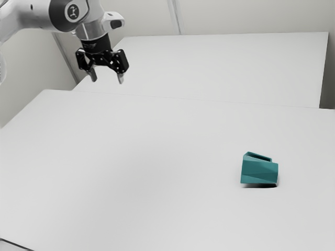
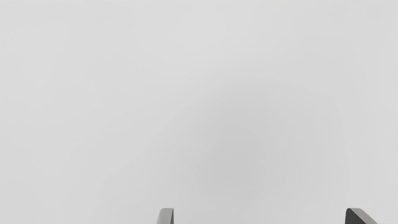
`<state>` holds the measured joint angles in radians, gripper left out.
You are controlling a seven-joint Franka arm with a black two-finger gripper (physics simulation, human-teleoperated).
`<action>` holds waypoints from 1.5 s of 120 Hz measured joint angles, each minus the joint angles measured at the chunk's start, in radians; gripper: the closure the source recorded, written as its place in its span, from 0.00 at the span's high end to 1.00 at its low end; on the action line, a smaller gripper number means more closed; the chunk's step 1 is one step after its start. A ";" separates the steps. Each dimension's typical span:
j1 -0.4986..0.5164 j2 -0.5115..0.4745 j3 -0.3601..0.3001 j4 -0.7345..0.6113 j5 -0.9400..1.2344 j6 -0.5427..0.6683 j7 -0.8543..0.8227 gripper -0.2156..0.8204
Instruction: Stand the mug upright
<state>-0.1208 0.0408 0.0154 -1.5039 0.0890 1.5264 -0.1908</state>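
My gripper [image 1: 107,79] hangs high above the table at the exterior view's upper left, its two fingers wide apart with nothing between them. In the wrist view the fingertips of my gripper [image 2: 259,214] stand far from each other over bare white surface. A teal, faceted mug [image 1: 259,171] lies tipped over on the table toward the exterior view's right, well away from the gripper. A loop that looks like its handle points up and back. Which way its mouth faces I cannot tell.
The white table [image 1: 131,172] spreads beneath the arm and mug. Behind it, in the exterior view, stands another large white surface [image 1: 225,68], with pale walls beyond. A dark edge line crosses the exterior view's lower left corner.
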 joint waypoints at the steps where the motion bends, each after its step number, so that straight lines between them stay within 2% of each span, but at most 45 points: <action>1: -0.002 0.001 0.000 0.001 0.000 0.000 0.001 0.79; 20: -0.042 0.015 -0.002 0.023 -0.007 0.003 0.010 0.79; 44: -0.021 0.018 0.001 -0.037 -0.233 0.028 0.019 0.79; 66: 0.022 0.015 -0.008 -0.176 -0.423 0.136 0.025 0.79; 83: 0.013 0.028 -0.061 -0.263 -0.501 0.279 0.030 0.79; 100: -0.023 0.104 -0.098 -0.293 -0.581 0.427 0.030 0.79; 121: -0.024 0.190 -0.143 -0.299 -0.689 0.535 0.035 0.79; 130: -0.038 0.223 -0.153 -0.314 -0.738 0.597 0.061 0.79; 150: -0.048 0.290 -0.217 -0.326 -0.861 0.740 0.151 0.79; 180: -0.045 0.393 -0.251 -0.325 -1.036 0.834 0.313 0.79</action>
<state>-0.1663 0.4337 -0.2352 -1.8289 -0.9474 2.3606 0.1221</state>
